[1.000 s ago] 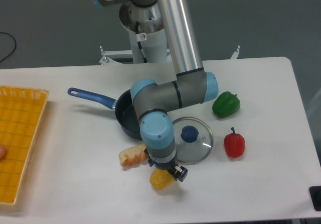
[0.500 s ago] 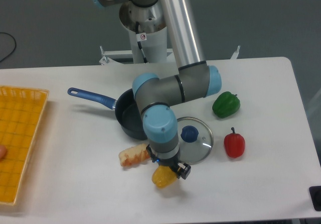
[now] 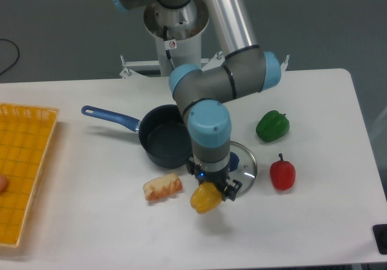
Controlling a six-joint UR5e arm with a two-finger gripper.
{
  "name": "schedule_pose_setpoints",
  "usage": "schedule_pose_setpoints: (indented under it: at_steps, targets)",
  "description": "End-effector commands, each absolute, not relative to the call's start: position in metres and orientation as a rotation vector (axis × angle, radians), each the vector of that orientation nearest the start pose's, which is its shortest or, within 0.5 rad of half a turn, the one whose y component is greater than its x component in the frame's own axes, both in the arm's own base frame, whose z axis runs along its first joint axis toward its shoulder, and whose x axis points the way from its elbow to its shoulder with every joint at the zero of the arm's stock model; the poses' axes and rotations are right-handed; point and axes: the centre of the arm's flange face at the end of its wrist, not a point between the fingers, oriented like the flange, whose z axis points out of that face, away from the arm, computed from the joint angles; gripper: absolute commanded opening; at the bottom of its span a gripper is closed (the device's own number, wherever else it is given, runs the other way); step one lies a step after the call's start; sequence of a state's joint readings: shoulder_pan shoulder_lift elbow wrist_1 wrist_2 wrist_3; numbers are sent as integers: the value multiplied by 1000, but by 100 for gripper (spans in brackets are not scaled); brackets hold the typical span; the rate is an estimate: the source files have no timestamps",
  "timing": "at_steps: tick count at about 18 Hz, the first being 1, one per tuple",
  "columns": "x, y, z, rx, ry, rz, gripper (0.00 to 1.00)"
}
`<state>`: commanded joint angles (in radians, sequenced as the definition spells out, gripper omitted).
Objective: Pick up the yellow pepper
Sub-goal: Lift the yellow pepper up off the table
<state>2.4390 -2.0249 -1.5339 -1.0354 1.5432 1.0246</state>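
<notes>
So we've got the yellow pepper [image 3: 205, 198] sitting right at the tip of the tool [image 3: 211, 189], clamped between the fingers, which are closed on it. The pepper pokes out below and a bit to the left of the tool's black end, and it looks like it's hanging just above the white tabletop [image 3: 314, 221] rather than resting on it, though we can't be totally sure from this one angle. It's toward the front of the tabletop, roughly in the middle.

Just left of the pepper we see the pale orange-and-cream bread-like chunk [image 3: 162, 187], close by but not touching it. Right behind the pepper is the glass lid [image 3: 244, 166] with its blue knob [image 3: 233, 159], partly hidden by the arm's wrist [image 3: 209, 131]. Behind and left of that sits the dark pot [image 3: 164, 143] with a blue handle [image 3: 109, 117] pointing off to the left.

Over on the right we've got the red pepper [image 3: 282, 173] near the lid, and the green pepper [image 3: 272, 126] a bit further back. Way off at the left edge there's a yellow basket [image 3: 24, 167], well apart from everything else.
</notes>
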Motion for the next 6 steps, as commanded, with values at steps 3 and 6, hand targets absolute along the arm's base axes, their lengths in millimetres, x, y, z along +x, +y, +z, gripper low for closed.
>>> schedule_pose_setpoints:
  at_steps: [3,6]
  targets:
    - [-416,520,306,-3032,243,130,46]
    - [-416,520,308,-3020,246,123,46]
